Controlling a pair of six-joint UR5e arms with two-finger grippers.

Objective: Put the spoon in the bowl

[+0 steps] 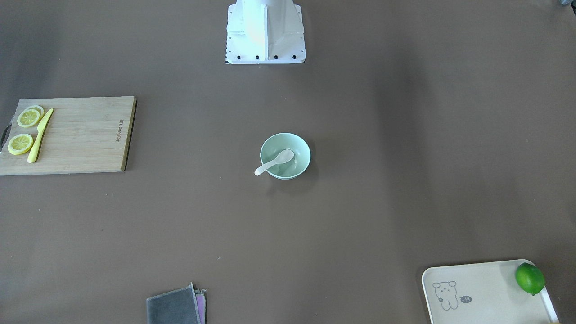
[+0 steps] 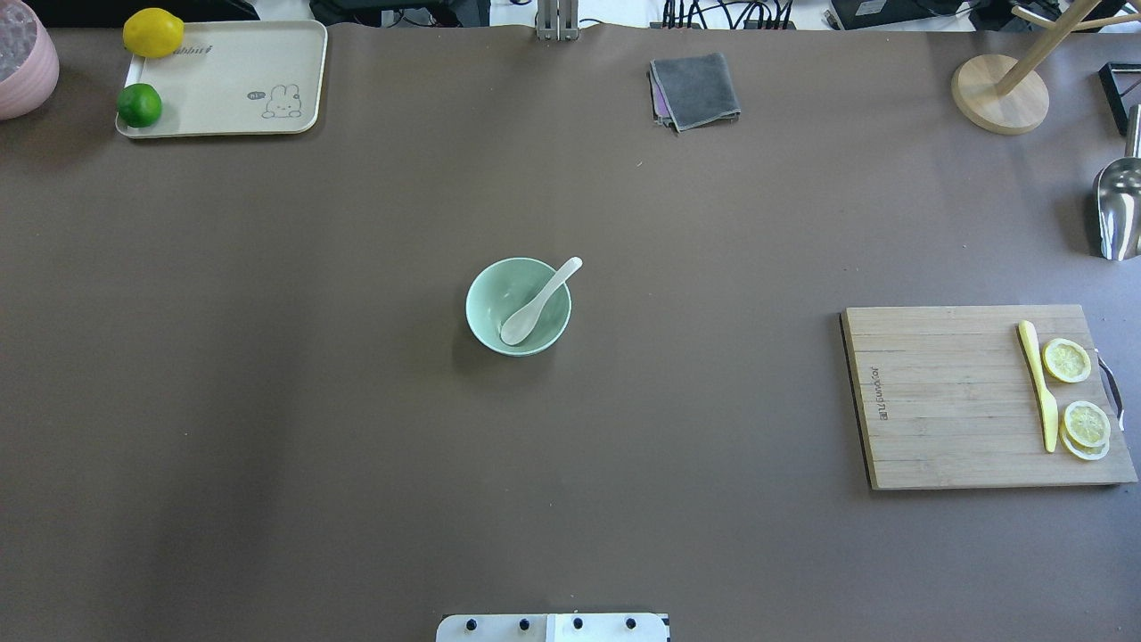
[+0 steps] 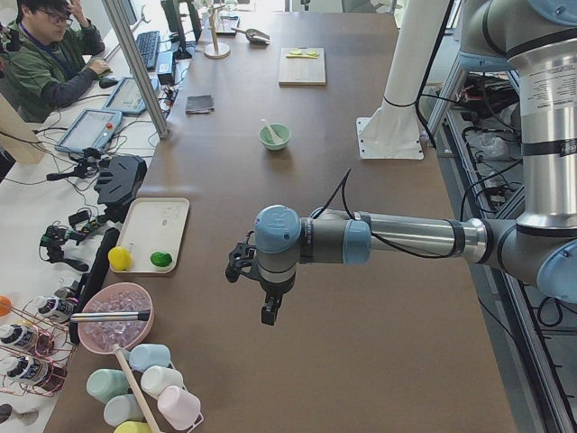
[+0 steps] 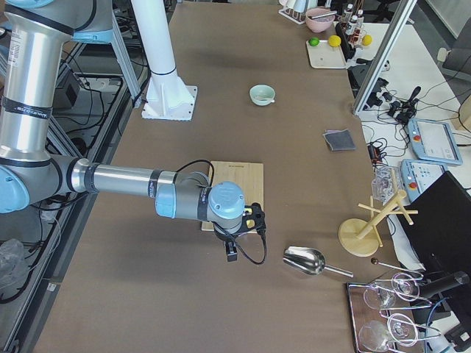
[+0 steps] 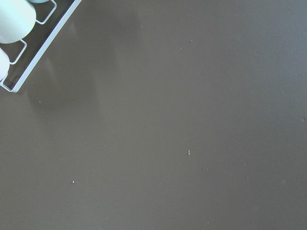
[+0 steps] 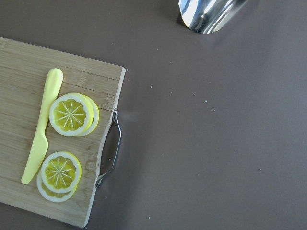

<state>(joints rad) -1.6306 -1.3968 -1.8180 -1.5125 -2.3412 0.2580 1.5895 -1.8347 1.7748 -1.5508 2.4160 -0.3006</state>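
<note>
The spoon (image 2: 539,303) is in the bowl (image 2: 495,290), right in the middle of the counter (image 2: 357,464). Its oval scoop sits down on the bowl's inside and its short handle leans up over the rim, poking out past the edge on the side away from the robot. The bowl stands upright, with open brown surface all around it.

Both arms are well away from it. The left pincer (image 3: 268,309) hangs high over the counter's left end, near the cream tray (image 2: 232,98) that carries a lime (image 2: 140,105) and a lemon (image 2: 152,32). How far its jaws are parted cannot be told from the side view, and nothing can be seen in its grip. The left wrist camera shows only bare counter and the corner of a white wire rack (image 5: 33,62) with pale cups.

The right pincer (image 4: 231,252) hovers at the opposite end, close to the wooden cutting board (image 2: 945,397). Again, its opening cannot be judged. The right wrist camera looks down on the board's metal handle end, where the yellow knife (image 6: 41,127) lies touching the lemon slices (image 6: 72,114), and a shiny metal scoop (image 6: 206,14) lies just off the board. A folded grey cloth (image 2: 695,89) rests at the counter's far edge.
</note>
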